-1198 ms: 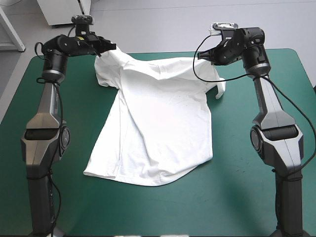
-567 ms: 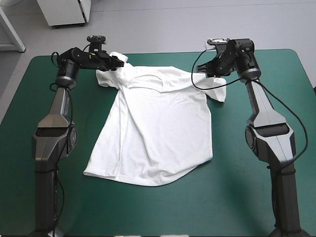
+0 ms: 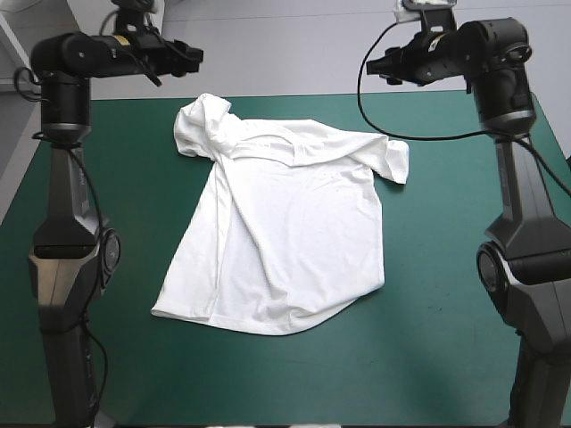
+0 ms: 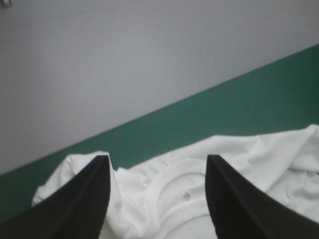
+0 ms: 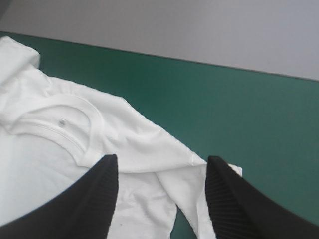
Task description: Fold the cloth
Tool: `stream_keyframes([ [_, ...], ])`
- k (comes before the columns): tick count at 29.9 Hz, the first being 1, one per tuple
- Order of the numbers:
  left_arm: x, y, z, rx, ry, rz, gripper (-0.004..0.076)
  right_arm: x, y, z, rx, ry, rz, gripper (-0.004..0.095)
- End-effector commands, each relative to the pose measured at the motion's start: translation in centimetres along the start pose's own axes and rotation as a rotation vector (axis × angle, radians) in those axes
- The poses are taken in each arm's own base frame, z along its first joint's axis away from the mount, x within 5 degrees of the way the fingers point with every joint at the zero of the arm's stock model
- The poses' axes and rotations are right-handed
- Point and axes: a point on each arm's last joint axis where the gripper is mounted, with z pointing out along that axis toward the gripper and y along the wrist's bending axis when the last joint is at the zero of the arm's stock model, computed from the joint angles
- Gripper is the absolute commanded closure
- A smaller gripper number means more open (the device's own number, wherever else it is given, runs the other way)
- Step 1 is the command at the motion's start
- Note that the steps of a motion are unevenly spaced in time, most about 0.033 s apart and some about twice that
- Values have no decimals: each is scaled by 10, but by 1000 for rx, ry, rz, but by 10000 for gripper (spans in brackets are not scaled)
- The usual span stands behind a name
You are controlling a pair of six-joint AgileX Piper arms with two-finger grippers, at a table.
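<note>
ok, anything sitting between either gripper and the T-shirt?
Nothing visible. The left gripper and right gripper hang open above the far edge of the cover; the T-shirt lies spread below them, with only bare cover around it.

The teal-green tabletop (image 3: 446, 357) is brighter on the right than on the left. Beyond its far edge lies plain pale grey floor (image 3: 285, 45); off its far left corner stands a white frame (image 3: 9, 34).

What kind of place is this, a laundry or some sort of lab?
Most likely a robotics lab or test bench, not a laundry: a robot's left pincer and right pincer, both open, hang near the far edge of a table with a teal-green cover, where a single white T-shirt lies spread out.
</note>
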Motion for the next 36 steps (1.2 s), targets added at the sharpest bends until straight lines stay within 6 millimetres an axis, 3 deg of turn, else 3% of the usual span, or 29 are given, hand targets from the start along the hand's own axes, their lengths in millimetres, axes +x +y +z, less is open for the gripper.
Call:
stream_keyframes([
  [1,-48,-45,-101,-40,-173,92,320,-18,28,-90,-51,-189,-48,412],
  [4,-64,-68,-166,-140,-266,130,320,-6,50,-115,-93,-157,-75,424],
  [8,-70,-102,-248,-242,-358,152,320,38,75,-131,-138,-9,-108,424],
  [13,-50,-137,-304,-221,-326,122,329,93,90,-148,-187,132,-94,424],
  [14,-38,-137,-300,-211,-258,101,341,105,92,-151,-196,162,-83,424],
  [17,-1,-148,-313,-235,-153,86,375,127,92,-168,-219,184,-81,424],
  [21,58,-149,-307,-270,29,70,391,143,88,-183,-220,187,-61,445],
  [23,90,-147,-292,-250,125,17,391,145,85,-189,-212,172,-66,475],
  [26,119,-143,-268,-197,230,-60,391,145,85,-191,-211,167,-67,510],
  [31,149,-130,-224,-112,398,-112,391,145,86,-187,-211,179,-59,515],
  [36,157,-112,-190,-108,499,-146,391,145,86,-181,-207,196,-55,515],
])
